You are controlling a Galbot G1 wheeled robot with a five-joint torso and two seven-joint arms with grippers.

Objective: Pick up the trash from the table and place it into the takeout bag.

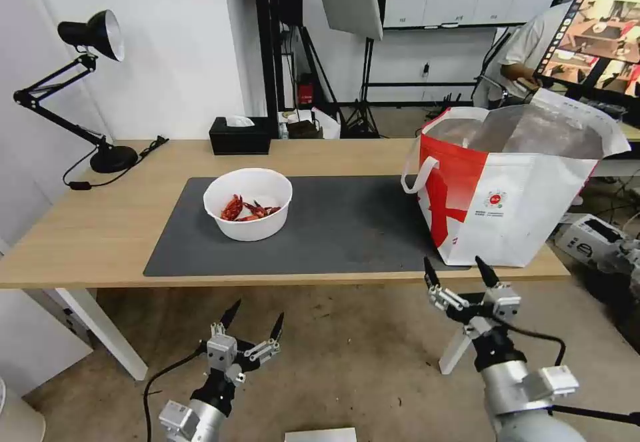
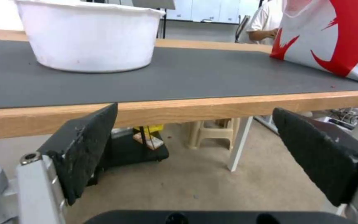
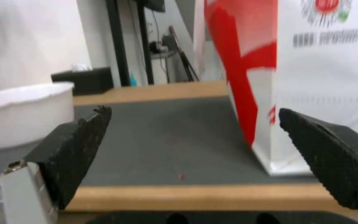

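Sitting near the middle of the frame on the table (image 1: 100, 229), the white bowl (image 1: 248, 203) of red shells waits — not yet picked up. The takeout bag (image 1: 513, 182) stands at right. Left gripper (image 1: 253, 319) and right gripper (image 1: 460, 270) hang low, both spread wide and empty.

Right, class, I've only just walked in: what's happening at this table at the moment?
Nothing is being held at this moment. The left gripper and right gripper both hang open, in front of the near edge of the table. A white bowl of red crayfish shells sits on the dark grey mat, untouched. The takeout bag stands open at the mat's right end, foil lining showing. A black tissue box and a desk lamp stand along the far side.
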